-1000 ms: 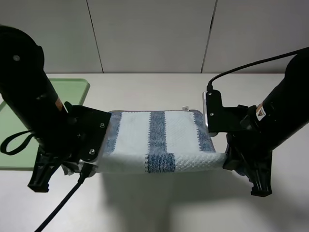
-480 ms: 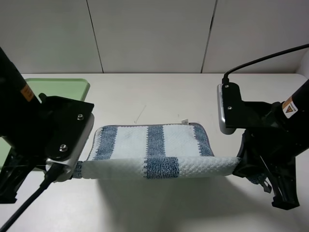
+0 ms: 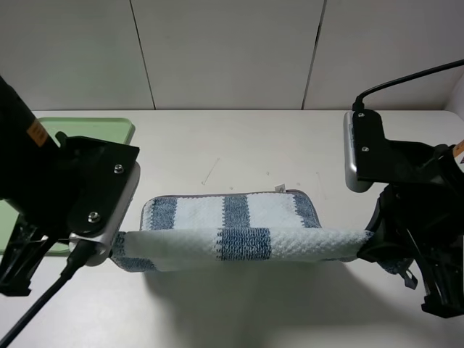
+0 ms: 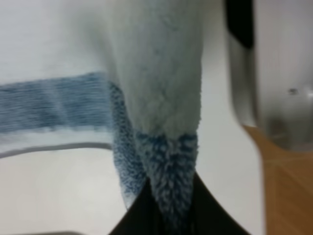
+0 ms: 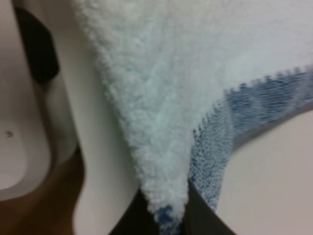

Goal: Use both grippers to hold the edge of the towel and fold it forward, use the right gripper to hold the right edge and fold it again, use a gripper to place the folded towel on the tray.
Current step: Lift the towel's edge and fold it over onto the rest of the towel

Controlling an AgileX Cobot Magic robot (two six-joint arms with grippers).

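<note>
towel up by two corners, both pinches closed
left gripper (image 4: 167, 211) and right gripper (image 5: 164, 211) are each clamped tight on a near corner of the towel (image 3: 239, 243). near edge lifted and stretched between them above the table (image 3: 254, 141), far part lying flat on it, blue stripes showing. tray (image 3: 109, 131) at far left of the table, partly behind the left arm, apart from the towel.
</note>
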